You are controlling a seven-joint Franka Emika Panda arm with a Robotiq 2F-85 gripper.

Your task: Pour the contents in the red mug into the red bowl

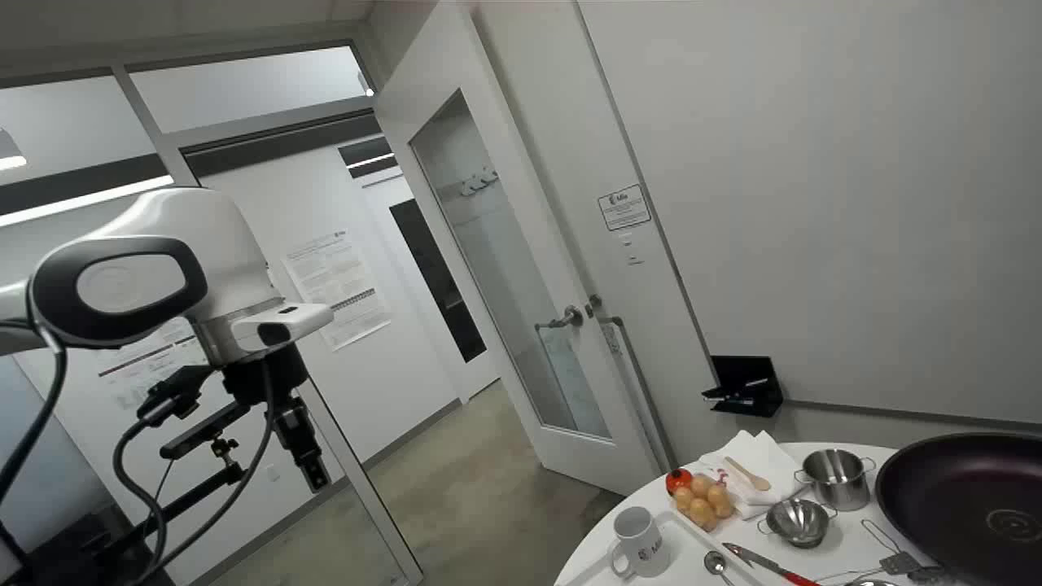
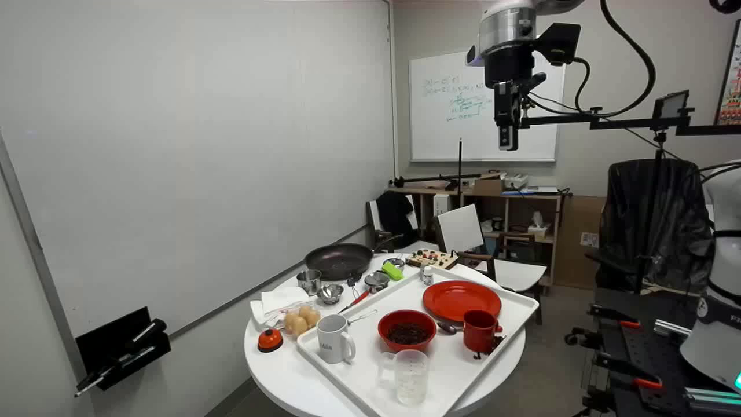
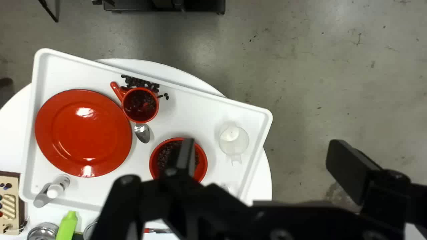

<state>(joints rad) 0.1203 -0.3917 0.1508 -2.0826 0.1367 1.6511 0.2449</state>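
The red mug [image 2: 479, 333] stands upright on the white tray [image 2: 359, 379]. In the wrist view the red mug [image 3: 146, 116] holds dark beans, and several loose dark beans [image 3: 141, 83] lie beside it. The red bowl [image 2: 405, 346] also holds dark beans. In the wrist view the red bowl [image 3: 201, 168] is partly hidden by a finger. My gripper [image 3: 262, 146] is open and empty. In both exterior views the gripper [image 1: 316, 480] hangs high in the air, and the gripper [image 2: 508, 142] is well above the table, apart from mug and bowl.
On the tray are a red plate [image 2: 461, 301], a spoon [image 2: 447, 328], a clear measuring cup [image 2: 412, 376], a grey-white cup [image 2: 333, 339] and a small bottle [image 2: 428, 275]. A black pan [image 2: 340, 260], steel bowls [image 2: 330, 293] and eggs [image 2: 301, 320] stand along the table's wall side.
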